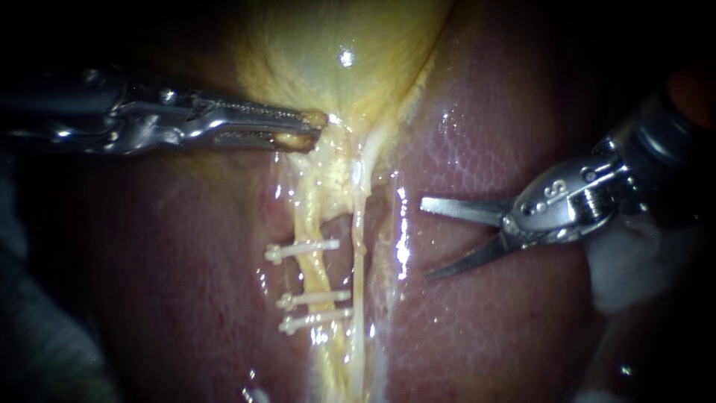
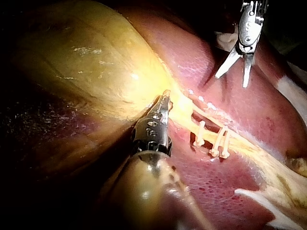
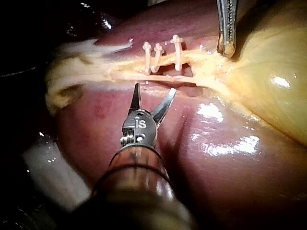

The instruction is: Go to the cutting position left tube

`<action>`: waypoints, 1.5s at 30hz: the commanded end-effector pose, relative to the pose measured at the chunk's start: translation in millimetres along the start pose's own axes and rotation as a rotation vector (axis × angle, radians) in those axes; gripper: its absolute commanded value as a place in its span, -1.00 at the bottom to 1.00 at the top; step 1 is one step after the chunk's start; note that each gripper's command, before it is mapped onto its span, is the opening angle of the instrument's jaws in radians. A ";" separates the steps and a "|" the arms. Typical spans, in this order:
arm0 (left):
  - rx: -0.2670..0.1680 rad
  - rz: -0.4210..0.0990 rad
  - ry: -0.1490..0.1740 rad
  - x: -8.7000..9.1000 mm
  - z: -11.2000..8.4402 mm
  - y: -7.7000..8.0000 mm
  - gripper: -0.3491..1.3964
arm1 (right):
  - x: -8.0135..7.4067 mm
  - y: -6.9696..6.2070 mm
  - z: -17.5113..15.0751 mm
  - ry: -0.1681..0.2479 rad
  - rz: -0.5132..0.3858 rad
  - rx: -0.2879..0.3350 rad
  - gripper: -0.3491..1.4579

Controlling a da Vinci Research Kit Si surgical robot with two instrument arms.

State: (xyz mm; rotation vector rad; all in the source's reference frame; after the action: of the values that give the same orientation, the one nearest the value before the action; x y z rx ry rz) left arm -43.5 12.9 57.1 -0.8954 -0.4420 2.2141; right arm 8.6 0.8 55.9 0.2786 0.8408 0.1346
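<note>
1. My left instrument (image 1: 319, 128) has its jaws pinched on yellow tissue at the narrow end of the gallbladder (image 1: 328, 52).
2. From that narrow end the left tube (image 1: 306, 224) runs down over the liver (image 1: 485, 149). Three white clips (image 1: 302, 249) cross it, one higher up and two close together lower down.
3. The thin right tube (image 1: 359, 276) lies just beside the left tube, on the side nearer my right instrument (image 1: 425, 240).
4. My right instrument's blades are spread wide with nothing between them. They are over bare liver, roughly level with the upper clip and apart from both tubes.
</note>
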 end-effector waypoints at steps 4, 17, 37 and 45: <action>-0.014 0.001 -0.003 0.3 -2.3 0.1 -1.00 | 0.0 0.0 0.1 -0.001 0.000 -0.002 0.97; 0.025 -0.002 0.013 0.7 -9.9 -0.8 -1.00 | 0.3 -0.1 0.7 0.014 0.002 0.024 0.99; 0.025 -0.003 0.013 0.9 -9.9 -0.7 -1.00 | 1.6 -2.8 11.9 0.137 0.101 0.218 0.99; 0.028 -0.003 0.013 0.9 -10.0 -0.7 -1.00 | 0.3 -1.6 14.5 0.172 0.167 0.275 0.99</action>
State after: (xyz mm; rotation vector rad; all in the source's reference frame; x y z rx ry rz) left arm -36.6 14.5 50.1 -0.8927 -0.4050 2.2050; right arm 19.7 -3.3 64.8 0.6143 1.0103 0.2086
